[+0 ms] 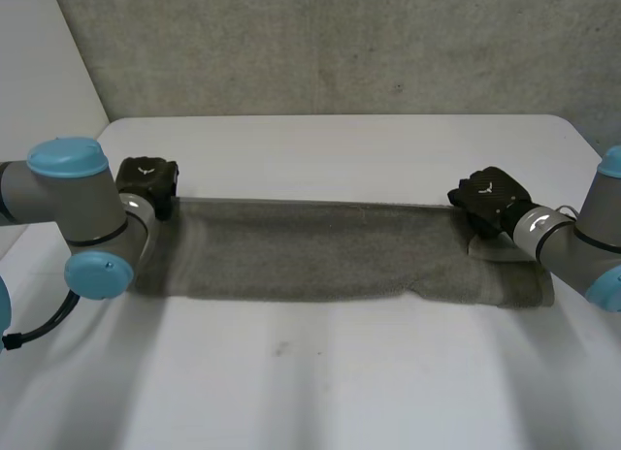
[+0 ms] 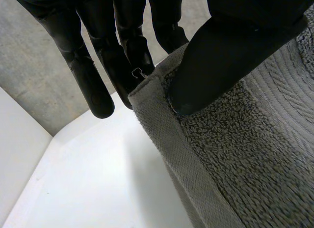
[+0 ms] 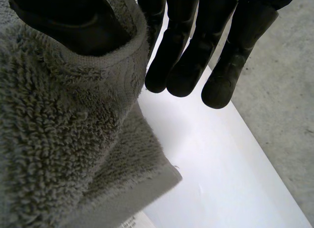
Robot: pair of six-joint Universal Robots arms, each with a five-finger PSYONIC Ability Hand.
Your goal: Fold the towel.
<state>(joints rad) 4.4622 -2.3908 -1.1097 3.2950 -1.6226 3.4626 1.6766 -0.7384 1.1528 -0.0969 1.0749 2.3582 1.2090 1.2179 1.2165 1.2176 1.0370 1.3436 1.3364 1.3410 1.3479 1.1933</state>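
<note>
My left hand (image 1: 146, 181) pinches the towel's (image 1: 310, 251) far left corner and my right hand (image 1: 490, 198) pinches its far right corner, the towel lying stretched on the table (image 1: 340, 372).

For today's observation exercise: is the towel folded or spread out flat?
Folded, at least at one end: the towel shows two layers where the right hand pinches the upper one.

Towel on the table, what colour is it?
The towel is plain grey, best seen in the left wrist view.
</note>
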